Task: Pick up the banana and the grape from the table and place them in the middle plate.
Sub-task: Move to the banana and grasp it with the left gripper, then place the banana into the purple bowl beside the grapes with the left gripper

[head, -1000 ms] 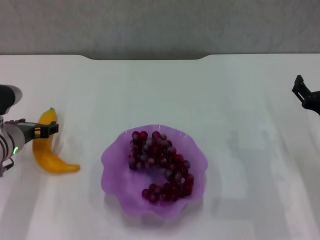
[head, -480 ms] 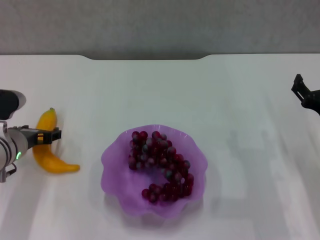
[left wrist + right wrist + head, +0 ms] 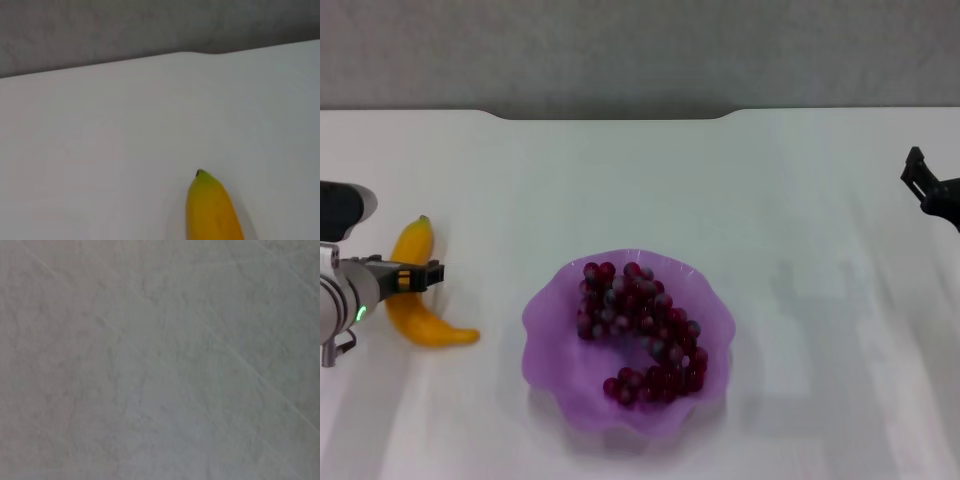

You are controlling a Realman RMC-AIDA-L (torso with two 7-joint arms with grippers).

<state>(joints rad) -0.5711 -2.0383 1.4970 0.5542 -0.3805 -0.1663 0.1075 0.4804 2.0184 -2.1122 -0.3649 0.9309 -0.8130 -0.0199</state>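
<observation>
The yellow banana (image 3: 420, 322) lies on the white table (image 3: 620, 180) at the far left, dark tip pointing away from me. My left gripper (image 3: 418, 272) sits over the banana's middle, crossing it. The left wrist view shows the banana's tip end (image 3: 212, 212) on the table. The dark red-purple grape bunch (image 3: 638, 325) lies inside the middle plate (image 3: 545, 320), a translucent purple plate with a wavy rim, at the table's centre front. My right gripper (image 3: 928, 190) is parked at the far right edge, away from everything.
The table's far edge has a rounded notch (image 3: 610, 114) with a grey wall behind it. The right wrist view shows only a plain grey surface.
My left gripper has slid a little along the banana toward its middle, nearer to me. The banana, grapes, plate and right arm have not moved.
</observation>
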